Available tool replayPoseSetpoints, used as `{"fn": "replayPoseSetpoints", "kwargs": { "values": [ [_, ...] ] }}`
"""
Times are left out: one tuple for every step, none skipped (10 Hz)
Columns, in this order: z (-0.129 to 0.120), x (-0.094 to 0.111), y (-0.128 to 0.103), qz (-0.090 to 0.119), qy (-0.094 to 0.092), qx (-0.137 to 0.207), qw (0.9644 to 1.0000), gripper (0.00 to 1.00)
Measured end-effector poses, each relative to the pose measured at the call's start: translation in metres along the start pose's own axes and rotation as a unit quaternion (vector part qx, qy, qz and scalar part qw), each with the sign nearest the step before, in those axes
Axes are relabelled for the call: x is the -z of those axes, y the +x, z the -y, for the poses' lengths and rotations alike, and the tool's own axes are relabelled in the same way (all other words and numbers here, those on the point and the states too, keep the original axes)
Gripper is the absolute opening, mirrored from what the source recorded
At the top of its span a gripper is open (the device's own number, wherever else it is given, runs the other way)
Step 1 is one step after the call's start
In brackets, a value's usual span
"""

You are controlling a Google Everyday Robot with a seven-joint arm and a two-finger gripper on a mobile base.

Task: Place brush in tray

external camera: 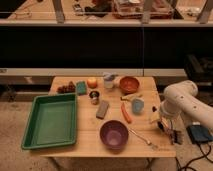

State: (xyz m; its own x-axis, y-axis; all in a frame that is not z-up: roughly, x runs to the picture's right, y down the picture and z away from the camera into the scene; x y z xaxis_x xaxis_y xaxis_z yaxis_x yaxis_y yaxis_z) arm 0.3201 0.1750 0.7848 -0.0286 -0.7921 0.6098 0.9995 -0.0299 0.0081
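Note:
The green tray (50, 121) lies on the left part of the wooden table and has nothing in it. My white arm (177, 100) reaches in from the right. My gripper (159, 121) hangs at the table's right edge, just right of the blue cup (137, 105). A slim dark shape (154, 110) at that edge, right by the gripper, looks like the black brush. I cannot tell whether the gripper touches it.
A purple bowl (114, 134) stands at the front middle, with a silver utensil (142, 139) to its right. An orange stick (125, 112), a grey block (102, 109), a small can (94, 96), a red-brown bowl (129, 84), a white cup (108, 80), an orange (92, 82), a green sponge (81, 88) and grapes (65, 89) fill the middle and back.

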Motion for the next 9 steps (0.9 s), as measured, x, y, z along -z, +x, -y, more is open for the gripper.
{"fn": "replayPoseSetpoints", "kwargs": {
  "values": [
    [0.001, -0.002, 0.0, 0.001, 0.001, -0.001, 1.0, 0.8],
    [0.0, -0.006, 0.001, 0.003, 0.001, -0.004, 1.0, 0.8],
    [0.0, -0.011, 0.0, 0.006, 0.003, -0.006, 1.0, 0.8],
    [0.0, -0.013, -0.001, 0.008, 0.004, -0.007, 0.9999, 0.8],
    [0.0, -0.016, -0.002, 0.012, 0.006, -0.009, 0.9999, 0.8],
    [0.0, -0.019, -0.003, 0.016, 0.007, -0.01, 0.9998, 0.8],
    [0.002, -0.022, -0.002, 0.018, 0.009, -0.009, 0.9997, 0.8],
    [0.003, -0.025, -0.002, 0.021, 0.011, -0.009, 0.9997, 0.8],
    [0.003, -0.029, -0.002, 0.024, 0.013, -0.01, 0.9996, 0.8]
  ]
}}
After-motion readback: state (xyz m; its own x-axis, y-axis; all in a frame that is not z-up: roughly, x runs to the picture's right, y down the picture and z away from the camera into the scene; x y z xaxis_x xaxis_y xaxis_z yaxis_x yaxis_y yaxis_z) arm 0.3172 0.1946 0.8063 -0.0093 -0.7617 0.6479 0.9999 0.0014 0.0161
